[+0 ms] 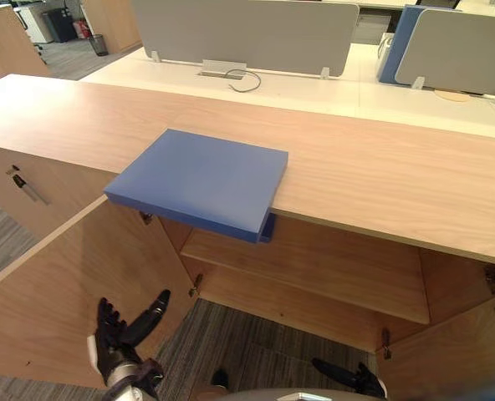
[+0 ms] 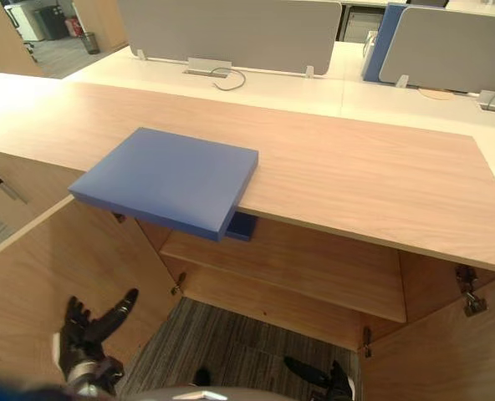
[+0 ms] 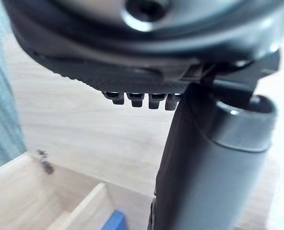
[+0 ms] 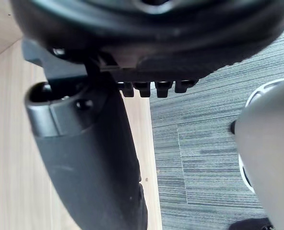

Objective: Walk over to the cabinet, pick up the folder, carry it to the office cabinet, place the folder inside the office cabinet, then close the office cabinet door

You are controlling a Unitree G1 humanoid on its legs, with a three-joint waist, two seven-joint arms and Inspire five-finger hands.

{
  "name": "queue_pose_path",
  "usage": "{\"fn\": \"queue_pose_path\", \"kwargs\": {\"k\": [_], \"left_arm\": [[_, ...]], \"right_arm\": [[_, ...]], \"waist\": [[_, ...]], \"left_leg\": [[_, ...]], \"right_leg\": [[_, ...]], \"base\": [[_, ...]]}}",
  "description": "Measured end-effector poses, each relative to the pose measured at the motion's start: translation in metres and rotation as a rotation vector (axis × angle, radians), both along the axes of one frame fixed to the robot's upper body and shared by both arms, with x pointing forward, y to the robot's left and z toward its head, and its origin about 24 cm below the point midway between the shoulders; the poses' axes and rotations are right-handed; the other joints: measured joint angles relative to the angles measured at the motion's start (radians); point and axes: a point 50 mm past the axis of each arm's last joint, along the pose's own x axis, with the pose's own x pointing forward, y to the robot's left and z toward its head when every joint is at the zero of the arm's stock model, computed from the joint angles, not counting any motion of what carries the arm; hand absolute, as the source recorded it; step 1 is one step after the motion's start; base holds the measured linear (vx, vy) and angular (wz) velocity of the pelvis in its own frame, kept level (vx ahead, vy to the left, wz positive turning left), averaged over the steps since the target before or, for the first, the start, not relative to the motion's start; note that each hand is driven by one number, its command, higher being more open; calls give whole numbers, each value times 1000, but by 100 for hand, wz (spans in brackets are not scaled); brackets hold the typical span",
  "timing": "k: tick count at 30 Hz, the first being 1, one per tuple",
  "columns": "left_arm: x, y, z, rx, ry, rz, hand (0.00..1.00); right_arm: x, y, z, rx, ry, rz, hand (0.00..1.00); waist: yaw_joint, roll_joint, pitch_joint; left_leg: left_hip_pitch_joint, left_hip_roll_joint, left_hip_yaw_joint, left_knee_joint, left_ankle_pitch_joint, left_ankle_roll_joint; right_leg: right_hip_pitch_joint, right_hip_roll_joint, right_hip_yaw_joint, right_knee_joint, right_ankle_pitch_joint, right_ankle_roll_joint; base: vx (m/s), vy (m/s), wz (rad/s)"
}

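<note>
Folder point(image 1: 201, 180) overhangs cabinet top point(image 1: 381, 175), above left hand point(image 1: 118, 347) and right hand point(image 4: 94, 158), both empty, fingers straight.

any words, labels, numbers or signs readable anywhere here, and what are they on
No text can be read.
blue folder: plain cover, no label showing.
cabinet top and open door: bare wood, no print.
grey desk screens: blank.
Things in the far background are too small to tell.
</note>
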Motion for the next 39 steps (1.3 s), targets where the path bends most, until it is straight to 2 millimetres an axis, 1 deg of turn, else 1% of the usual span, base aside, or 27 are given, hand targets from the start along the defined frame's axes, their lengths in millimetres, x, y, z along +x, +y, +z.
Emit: {"fn": "queue_pose_path", "kwargs": {"k": [1,2,3,4,6,8,9,12,14,16,17,18,19,21,25,30,33,36,39], "left_arm": [[1,1,9,54,-12,3,100],[5,5,27,173,-30,11,100],[6,8,42,292,-37,34,100],[7,10,50,352,-38,51,100],[7,12,75,541,-58,119,100],[7,10,89,650,-78,163,100],[9,7,96,697,-98,184,100],[15,-6,107,798,-130,180,100],[24,-22,120,925,-185,84,100],[27,-31,130,1023,-232,18,100],[28,-35,136,1095,-255,-16,100],[29,-37,138,1123,-266,-31,100],[29,-40,144,1214,-291,-74,100],[30,-41,145,1263,-300,-104,100],[32,-45,143,1353,-297,-222,100],[35,-46,135,1449,-274,-432,100],[34,-45,132,1511,-254,-529,100],[33,-44,128,1567,-234,-621,100],[34,-42,124,1589,-209,-674,100]], "right_arm": [[0,1,0,-4,2,5,100],[0,2,0,-11,6,19,100],[2,2,0,-14,3,20,100],[2,2,0,-15,3,19,100],[3,2,0,-25,4,13,100],[3,3,0,-33,6,11,100],[4,3,0,-41,11,19,100],[10,6,0,-50,11,50,100],[18,14,0,-38,4,85,100],[22,21,0,-22,-1,88,100],[23,25,0,-10,-6,94,100],[24,26,0,-6,-8,97,100],[26,27,-1,0,-6,107,100],[25,26,-2,-1,-1,111,100],[23,22,-3,-12,15,118,100],[16,8,-5,-35,39,124,100],[14,3,-5,-48,49,138,100],[11,1,-5,-50,55,150,100],[10,1,-6,-47,57,150,100]], "waist": [[1,-6,-3],[5,-10,-6],[7,-11,-6],[7,-10,-6],[10,-10,-6],[15,-10,-6],[25,-10,-7],[38,-11,-13],[42,-11,-22],[41,-5,-28],[41,1,-33],[41,4,-35],[41,10,-40],[41,12,-43],[47,11,-44],[49,11,-49],[47,10,-50],[48,11,-54],[48,11,-63]], "left_leg": [[-4,-1,-5,2,2,2],[-11,-2,-13,6,2,2],[-14,-5,-23,6,2,2],[-13,-6,-26,6,2,2],[-12,-9,-40,6,2,2],[-14,-12,-54,6,2,2],[-14,-13,-59,6,2,2],[-20,-13,-67,5,3,3],[-26,-15,-83,-1,9,-1],[-25,-16,-85,-10,14,-3],[-25,-17,-85,-13,16,0],[-25,-17,-85,-13,19,4],[-25,-20,-85,-14,19,4],[-26,-20,-84,-14,19,4],[-29,-14,-81,-14,21,2],[-28,-6,-63,-15,21,2],[-27,-3,-53,-15,21,2],[-28,1,-47,-15,21,2],[-27,4,-41,-15,21,2]], "right_leg": [[1,0,-5,-1,0,1],[3,0,-15,-4,1,1],[6,0,-22,-5,1,2],[12,-1,-25,-7,2,3],[26,-3,-41,-15,2,6],[34,-3,-55,-20,3,7],[37,-3,-60,-22,2,8],[38,-2,-69,-23,2,8],[37,1,-81,-24,2,8],[35,3,-82,-25,2,8],[33,3,-81,-25,2,8],[33,2,-80,-26,2,8],[33,2,-80,-26,2,8],[32,7,-76,-28,2,7],[25,15,-64,-31,1,4],[16,22,-36,-31,1,-3],[10,24,-24,-30,1,-5],[2,27,-16,-29,2,-8],[0,29,-9,-29,3,-9]], "base": [[14,-21,26],[15,-17,23],[17,-14,20],[16,-10,20],[7,-12,19],[-13,-16,20],[-18,-12,16],[-30,-7,11],[-49,-15,18],[-38,-2,6],[-34,3,-1],[-35,4,0],[0,0,0],[-17,-3,0],[-30,-16,-5],[-26,-13,-10],[-30,0,-11],[-36,0,-7],[-32,-1,-7]]}}
